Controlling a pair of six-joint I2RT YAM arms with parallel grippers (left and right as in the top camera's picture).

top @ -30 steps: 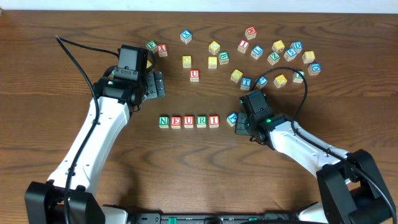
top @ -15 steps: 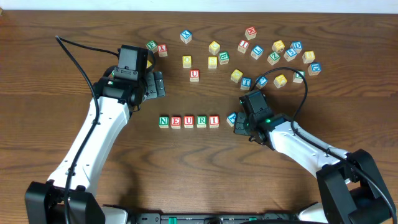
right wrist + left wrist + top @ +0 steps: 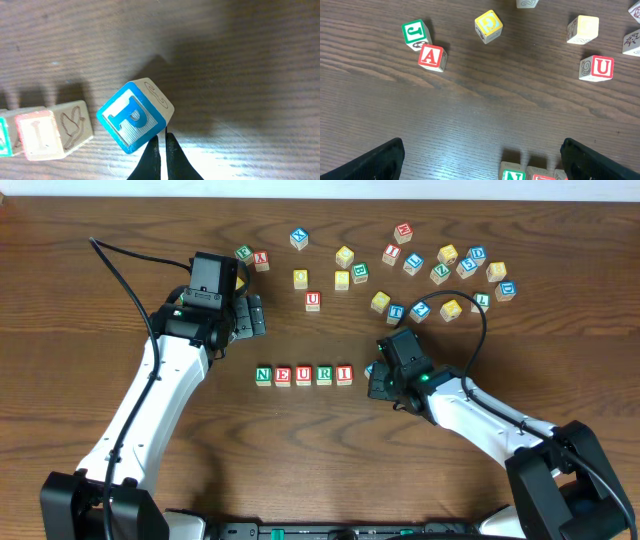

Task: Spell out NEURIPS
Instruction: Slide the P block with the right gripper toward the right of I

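Sitting skewed before the shut, empty right jaws, the blue wooden P cube (image 3: 131,121) is risking spinning aside. Left jaws are gaping empty.

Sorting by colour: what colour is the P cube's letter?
Blue. The P cube shows best in the right wrist view.

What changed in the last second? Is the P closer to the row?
The right gripper, shut, has slid slightly left toward the N-E-U-R-I row, nudging the blue P cube along; the P sits skewed, apart from the I cube. Nothing gripped or released. The open left gripper, that row and the scattered cubes stayed put.
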